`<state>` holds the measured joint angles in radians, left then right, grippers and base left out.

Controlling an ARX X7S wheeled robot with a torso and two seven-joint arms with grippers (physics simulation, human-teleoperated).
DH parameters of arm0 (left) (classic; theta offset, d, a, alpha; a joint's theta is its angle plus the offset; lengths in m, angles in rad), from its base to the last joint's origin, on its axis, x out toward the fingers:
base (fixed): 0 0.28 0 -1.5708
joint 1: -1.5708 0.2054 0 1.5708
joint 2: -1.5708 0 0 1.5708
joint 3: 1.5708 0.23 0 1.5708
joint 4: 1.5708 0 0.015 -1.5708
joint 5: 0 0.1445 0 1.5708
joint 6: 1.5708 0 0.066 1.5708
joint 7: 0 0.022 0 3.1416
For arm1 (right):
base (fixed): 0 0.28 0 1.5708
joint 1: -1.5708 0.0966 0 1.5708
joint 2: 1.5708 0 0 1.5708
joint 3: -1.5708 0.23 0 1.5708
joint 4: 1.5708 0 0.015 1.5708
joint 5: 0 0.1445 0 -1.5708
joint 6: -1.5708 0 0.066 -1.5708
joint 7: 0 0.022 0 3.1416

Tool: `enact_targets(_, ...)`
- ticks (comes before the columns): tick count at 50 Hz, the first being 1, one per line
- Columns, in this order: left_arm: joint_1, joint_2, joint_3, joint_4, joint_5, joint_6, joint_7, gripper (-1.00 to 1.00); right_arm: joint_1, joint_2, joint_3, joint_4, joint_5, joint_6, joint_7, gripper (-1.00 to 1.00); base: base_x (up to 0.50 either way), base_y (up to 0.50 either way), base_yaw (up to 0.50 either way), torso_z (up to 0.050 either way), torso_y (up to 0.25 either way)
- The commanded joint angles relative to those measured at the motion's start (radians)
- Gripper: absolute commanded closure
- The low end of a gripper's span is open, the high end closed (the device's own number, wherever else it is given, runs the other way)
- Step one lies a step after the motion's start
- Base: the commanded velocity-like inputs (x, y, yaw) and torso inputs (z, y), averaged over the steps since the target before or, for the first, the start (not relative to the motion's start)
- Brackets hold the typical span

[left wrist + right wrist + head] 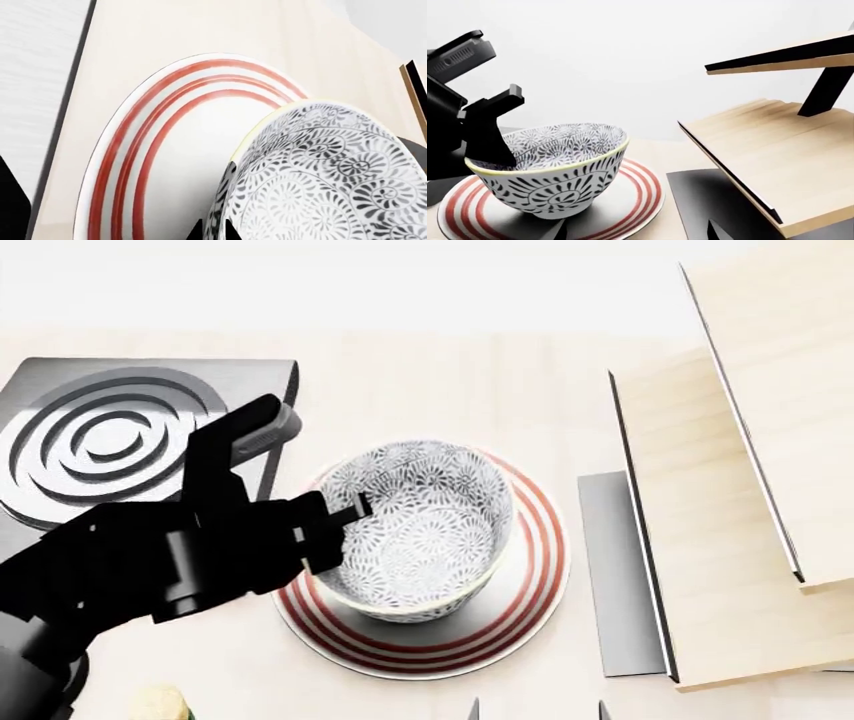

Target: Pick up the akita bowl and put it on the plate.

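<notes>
The akita bowl (420,530), white with a dense grey-black floral pattern, sits tilted over the middle of the plate (534,570), a flat white plate with red rings. In the right wrist view the akita bowl (554,175) has its foot down at the plate (634,195). My left gripper (350,512) is shut on the bowl's left rim, one finger inside and one outside. The left wrist view shows the bowl wall (220,200) between the two black fingertips, with the plate (180,145) behind. My right gripper (635,235) hangs open in front of the plate, holding nothing.
A dark square burner (107,440) with raised rings lies at the back left, under my left arm. A stepped wooden rack (721,540) on a dark base (621,570) stands close to the plate's right. A small yellow object (160,705) shows at the bottom left.
</notes>
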<state>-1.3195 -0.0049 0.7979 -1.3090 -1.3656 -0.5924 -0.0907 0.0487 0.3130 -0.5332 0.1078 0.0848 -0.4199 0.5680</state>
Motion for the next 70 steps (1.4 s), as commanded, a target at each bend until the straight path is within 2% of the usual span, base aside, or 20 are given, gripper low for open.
enact_targets(1,0.007,0.005,0.07,0.0,-0.109,0.051,0.005,1.0,0.0,0.004,-0.001,-0.001,0.005,-0.003,0.0,-1.0,0.0,0.0,0.0,0.0,0.0)
enact_targets(11,-0.002,0.004,0.264,0.0,-0.285,0.089,0.014,1.0,0.003,0.003,-0.006,0.007,0.009,-0.007,-0.004,-1.0,0.0,0.0,0.0,0.0,0.0)
enact_targets(12,-0.003,0.004,0.288,0.0,-0.311,0.092,0.01,-1.0,0.004,0.003,-0.006,0.009,0.011,-0.008,-0.005,-1.0,0.0,0.0,0.0,0.0,0.0)
enact_targets(16,-0.008,0.002,0.412,0.0,-0.433,0.117,0.013,-1.0,0.005,0.002,-0.006,0.012,0.011,-0.008,-0.004,-1.0,0.0,0.0,0.0,0.0,0.0)
enact_targets(19,-0.02,0.0,0.55,0.0,-0.564,0.139,0.021,-1.0,0.003,0.003,-0.008,0.01,0.01,-0.007,-0.003,-1.0,0.0,0.0,0.0,0.0,0.0)
enact_targets(27,-0.063,0.004,1.051,0.0,-1.021,0.225,0.069,-1.0,0.007,0.001,-0.01,0.016,0.012,-0.009,-0.003,-1.0,0.0,0.0,0.0,0.0,0.0)
enact_targets(34,-0.085,0.005,1.277,0.0,-1.208,0.234,0.073,-1.0,0.008,0.0,-0.013,0.015,0.009,-0.006,0.0,-1.0,0.0,0.0,0.0,0.0,0.0)
enact_targets(44,-0.107,0.004,1.39,0.001,-1.247,0.249,0.055,-1.0,0.013,-0.003,-0.018,0.016,0.006,0.004,0.002,-1.0,0.0,0.0,0.0,0.0,0.0)
enact_targets(51,-0.111,0.005,1.318,0.001,-1.138,0.25,0.052,-1.0,0.014,-0.003,-0.021,0.013,0.004,0.005,0.002,-1.0,0.0,0.0,0.0,0.0,0.0)
enact_targets(55,-0.118,0.005,1.273,0.005,-1.063,0.238,0.118,-1.0,0.015,-0.003,-0.024,0.012,0.002,0.006,0.002,-1.0,0.0,0.0,0.0,0.0,0.0)
enact_targets(57,-0.115,0.004,1.291,0.001,-1.091,0.248,0.1,-1.0,0.019,-0.008,-0.026,0.025,0.001,0.0,0.001,-1.0,0.0,0.0,0.0,0.0,0.0)
enact_targets(62,-0.124,0.003,1.331,0.001,-1.118,0.253,0.16,-1.0,0.022,-0.01,-0.029,0.031,0.001,0.002,0.0,-1.0,0.0,0.0,0.0,0.0,0.0)
enact_targets(66,-0.138,0.0,1.359,0.004,-1.136,0.273,0.165,-1.0,0.024,-0.012,-0.031,0.04,0.001,0.0,0.0,-1.0,0.0,0.0,0.0,0.0,0.0)
enact_targets(68,-0.162,-0.029,1.355,0.084,-1.125,0.319,0.151,-1.0,0.024,-0.011,-0.031,0.038,0.001,0.002,0.001,-1.0,0.0,0.0,0.0,0.0,0.0)
enact_targets(69,-0.203,-0.103,1.344,0.234,-1.098,0.441,0.078,-1.0,0.024,-0.011,-0.032,0.039,0.001,0.002,0.001,-1.0,0.0,0.0,0.0,0.0,0.0)
enact_targets(70,-0.223,-0.139,1.339,0.366,-1.092,0.472,0.048,-1.0,0.024,-0.011,-0.032,0.039,0.001,0.002,0.001,-1.0,0.0,0.0,0.0,0.0,0.0)
